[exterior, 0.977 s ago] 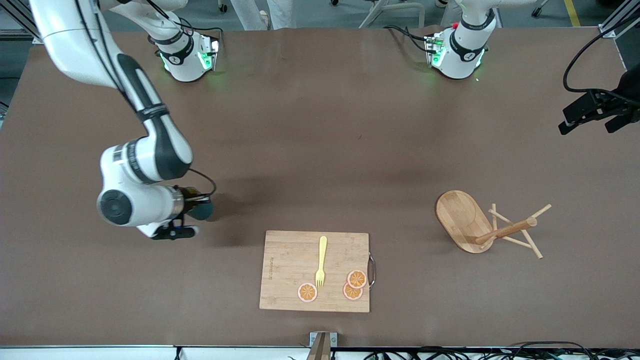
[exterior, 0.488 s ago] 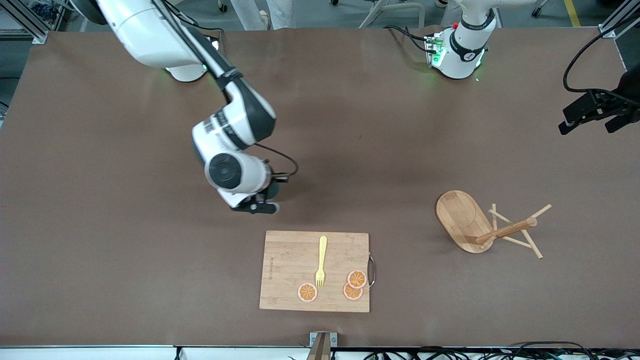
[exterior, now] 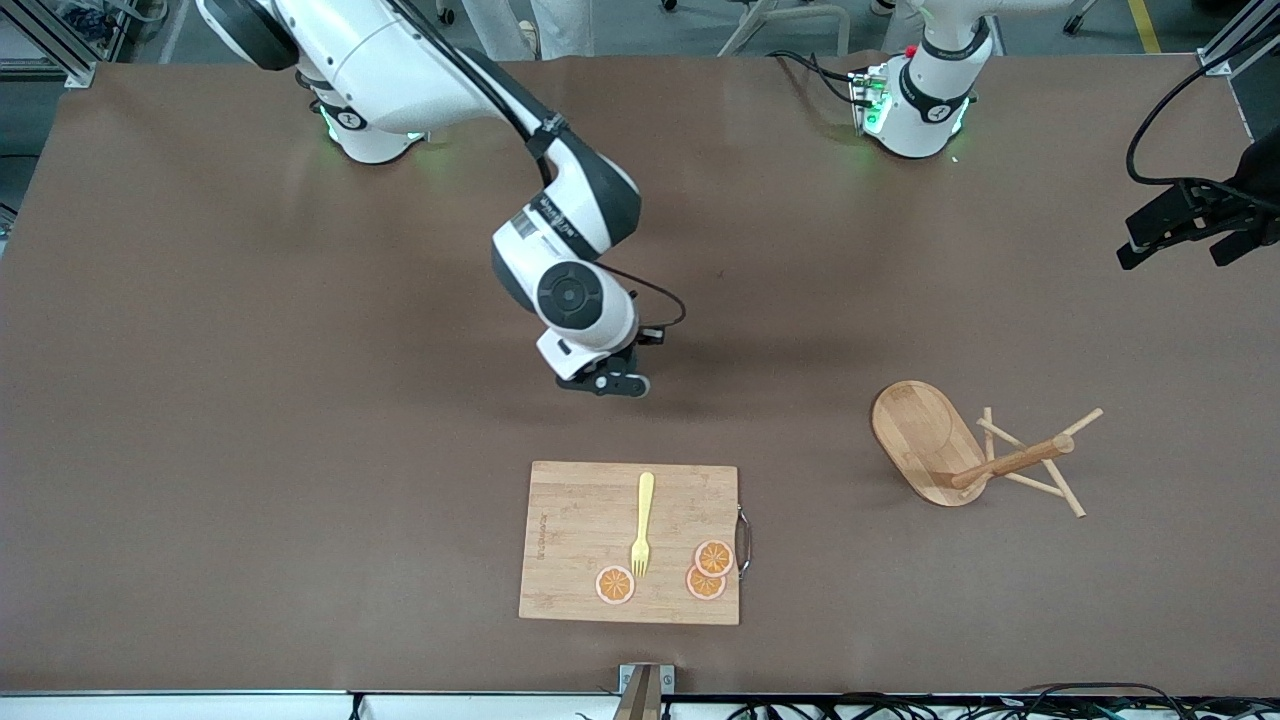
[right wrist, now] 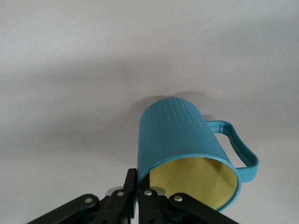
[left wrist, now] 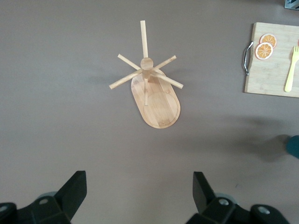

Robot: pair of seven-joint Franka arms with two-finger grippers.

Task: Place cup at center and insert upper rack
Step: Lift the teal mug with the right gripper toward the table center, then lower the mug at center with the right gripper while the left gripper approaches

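Carrying cup (right wrist: 187, 149), right gripper (right wrist: 138, 193) jaws pinching rim only; risking slip, tilting. Left gripper (left wrist: 140, 198) jaws spread, waiting above upper rack (left wrist: 153, 91).

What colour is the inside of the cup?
Yellow-ochre inside the teal cup, held in the right hand; the right wrist view shows it best.
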